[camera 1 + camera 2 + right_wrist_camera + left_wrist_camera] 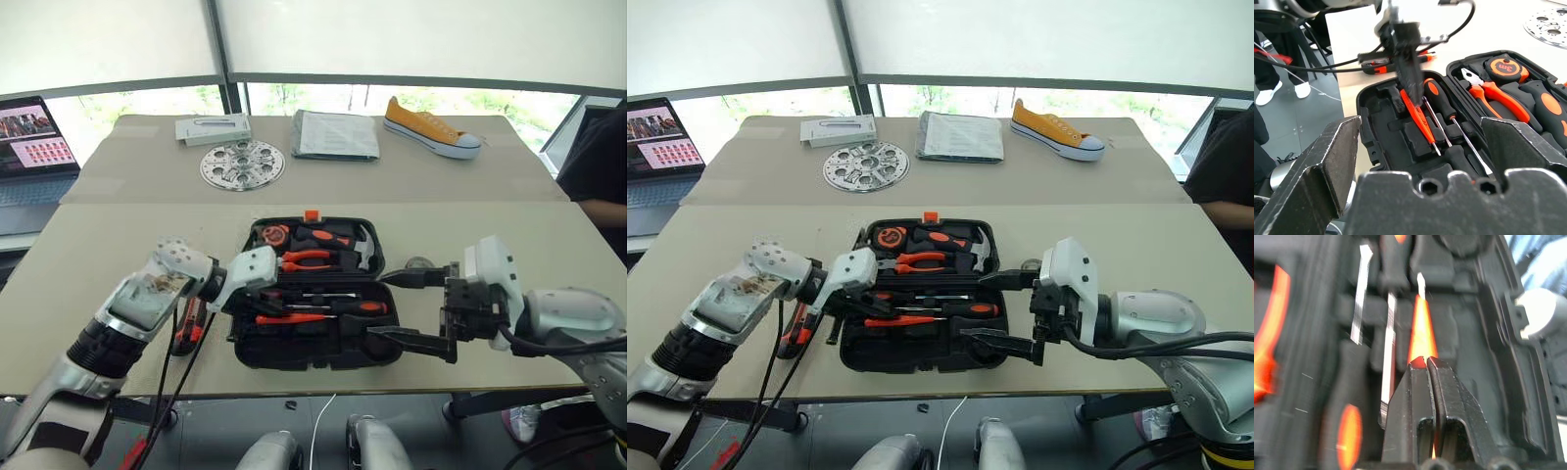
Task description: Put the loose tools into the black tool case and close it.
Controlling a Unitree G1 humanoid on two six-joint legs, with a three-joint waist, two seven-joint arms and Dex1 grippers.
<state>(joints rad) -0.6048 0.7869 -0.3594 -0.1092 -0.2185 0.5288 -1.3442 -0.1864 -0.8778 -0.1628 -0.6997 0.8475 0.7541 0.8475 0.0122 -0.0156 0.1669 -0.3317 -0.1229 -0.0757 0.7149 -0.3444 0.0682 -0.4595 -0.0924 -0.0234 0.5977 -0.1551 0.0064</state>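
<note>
Left hand (pixel 1409 81) is reaching over the near half of the black tool case (pixel 315 345), its fingers pressed together on the handle end of the slim orange tool (pixel 291 318); from the left wrist view the orange taper is running straight out from between the closed fingers, so it is pinching that tool, which is lying along a moulded slot beside the two screwdrivers (pixel 338 301). Whether the tool is sitting fully down in its slot cannot be told. Judging the step as seating this piece: pressing it level along the slot before letting go looks wise, since a raised tip could be stopping the lid later. Right hand (pixel 419 311) is hanging spread wide just beside the case's right edge, holding nothing, well placed for steadying the case if it slides. The case is lying open in the middle of the desk (pixel 490 225), with pliers (pixel 306 258), hammer (pixel 345 240) and tape measure (pixel 275 234) already in the far half. The utility knife (pixel 189 328) is lying on the desk just left of the case, seemingly next to collect. The tape roll is lying on the desk just right of the case, partly behind the right hand.
</note>
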